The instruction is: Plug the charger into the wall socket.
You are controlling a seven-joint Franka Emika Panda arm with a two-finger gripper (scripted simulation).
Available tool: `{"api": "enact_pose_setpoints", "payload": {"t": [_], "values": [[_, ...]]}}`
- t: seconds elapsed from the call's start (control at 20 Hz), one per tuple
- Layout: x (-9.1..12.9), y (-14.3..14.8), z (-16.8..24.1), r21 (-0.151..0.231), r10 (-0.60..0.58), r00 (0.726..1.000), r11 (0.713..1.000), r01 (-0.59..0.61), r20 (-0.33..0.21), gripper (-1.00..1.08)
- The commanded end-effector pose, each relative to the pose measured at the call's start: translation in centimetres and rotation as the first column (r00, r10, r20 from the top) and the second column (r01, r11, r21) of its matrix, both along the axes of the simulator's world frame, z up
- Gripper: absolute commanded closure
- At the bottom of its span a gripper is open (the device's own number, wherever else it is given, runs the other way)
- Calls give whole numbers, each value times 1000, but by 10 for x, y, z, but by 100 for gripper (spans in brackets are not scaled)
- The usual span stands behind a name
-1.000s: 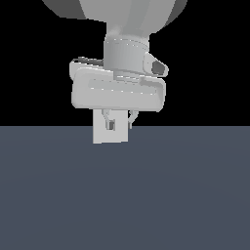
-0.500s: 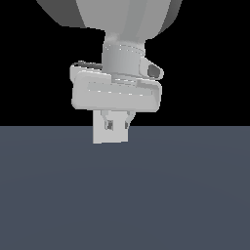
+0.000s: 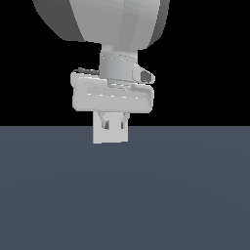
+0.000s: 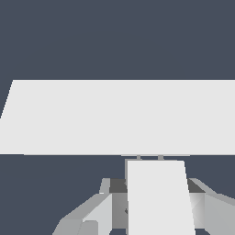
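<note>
In the wrist view the charger [image 4: 158, 197], a small off-white block, sits between my fingers [image 4: 101, 213]. My gripper [image 4: 156, 202] is shut on it. Its two short prongs reach the edge of the wall socket [image 4: 119, 117], a wide flat off-white plate seen at a steep angle; its holes are hidden. In the exterior view my gripper [image 3: 114, 122] hangs low over the grey floor. An off-white square, the wall socket [image 3: 111, 136], stands right behind the fingertips. There the charger blends into the plate and cannot be picked out.
A flat dark grey floor [image 3: 125, 195] fills the lower half of the exterior view, under a black background. The arm's large rounded body [image 3: 112, 24] looms above the hand.
The hand and the arm above have moved away from the camera, toward the wall socket, and to the left. The charger stays gripped.
</note>
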State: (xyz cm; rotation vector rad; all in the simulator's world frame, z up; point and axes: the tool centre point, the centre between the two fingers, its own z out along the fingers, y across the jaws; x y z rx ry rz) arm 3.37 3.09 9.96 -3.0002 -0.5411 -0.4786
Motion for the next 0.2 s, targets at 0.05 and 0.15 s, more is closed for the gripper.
{"api": "enact_pose_setpoints", "payload": {"t": [0.05,0.15], "values": [[4,1,0,0,0,1000,1000,0,1,108],[4,1,0,0,0,1000,1000,0,1,108]]}}
